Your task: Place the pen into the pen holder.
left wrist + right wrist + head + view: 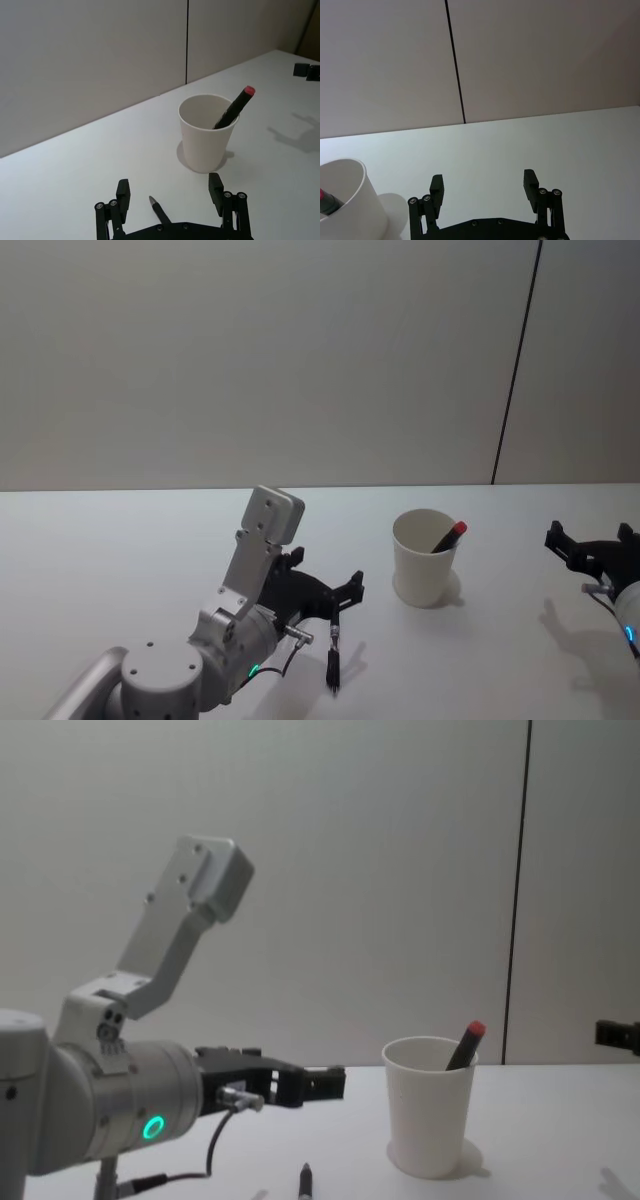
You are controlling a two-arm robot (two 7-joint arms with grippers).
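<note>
The pen holder, a white paper cup [425, 560] [206, 134] [430, 1120] [344, 202], stands right of the table's centre. A dark pen with a red cap [450, 536] [235, 107] [465, 1045] leans inside it, cap above the rim. A second dark pen [333, 660] [159, 209] [305, 1182] lies on the table to the cup's left. My left gripper [327, 575] [169, 190] [300, 1078] hovers open just above that pen, fingers apart on either side of its tip, holding nothing. My right gripper [590, 538] [483, 184] [618, 1035] stays open, right of the cup.
The white table [120, 550] runs back to a plain grey wall with a dark vertical seam [515, 360]. The left wrist camera's bracket rises above and behind the gripper.
</note>
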